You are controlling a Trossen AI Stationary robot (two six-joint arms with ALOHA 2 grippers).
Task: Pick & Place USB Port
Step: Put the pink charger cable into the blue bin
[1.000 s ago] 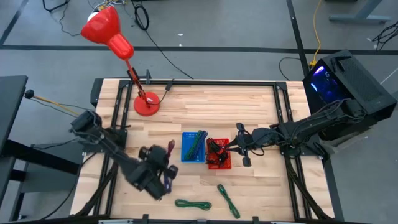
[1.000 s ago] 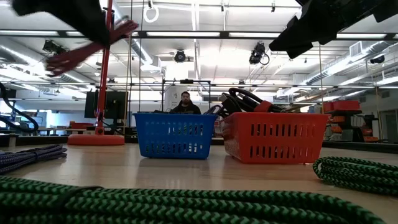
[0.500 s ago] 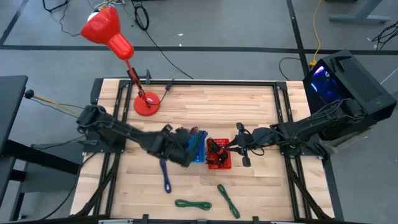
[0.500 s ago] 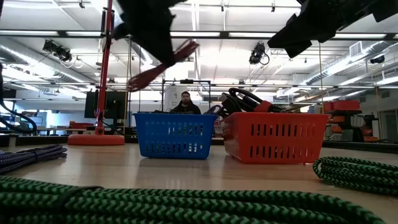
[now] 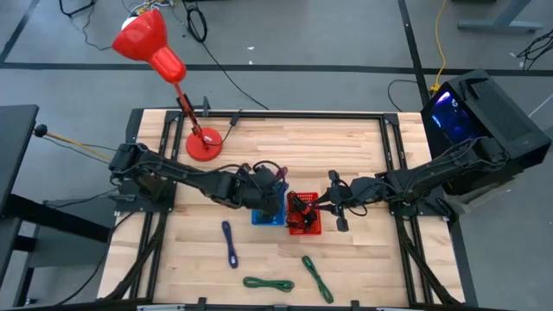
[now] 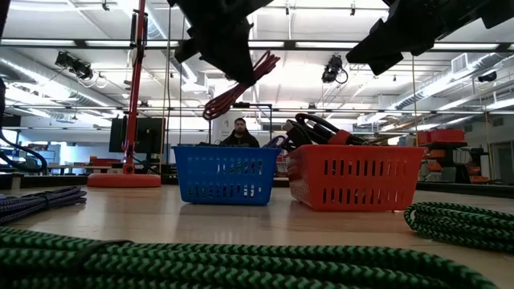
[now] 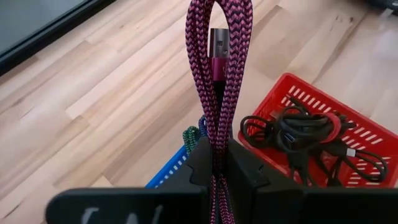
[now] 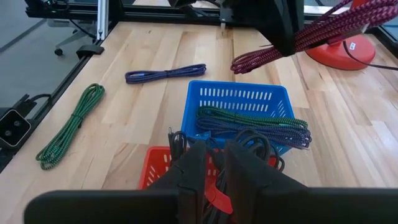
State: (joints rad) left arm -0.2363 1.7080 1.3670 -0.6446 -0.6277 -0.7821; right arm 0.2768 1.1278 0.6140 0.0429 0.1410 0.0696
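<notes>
High view placed the left gripper over the blue basket, which sat touching the red basket on the wooden table. Its fingers were pinched nearly shut on a folded magenta braided USB cable, whose metal plug showed among the strands in the left wrist view. In the low view that cable hung in the air above the blue basket, clear of its rim. The blue basket already held green and dark cables; the red basket held black ones.

The right gripper waited just beside the red basket, on the side away from the blue basket; its fingers stood slightly apart.

Judging by this, the carry was nearly over and the placing step was at hand. The next move would call for lowering the cable into a basket, probably the blue one beneath it, then letting go.
</notes>
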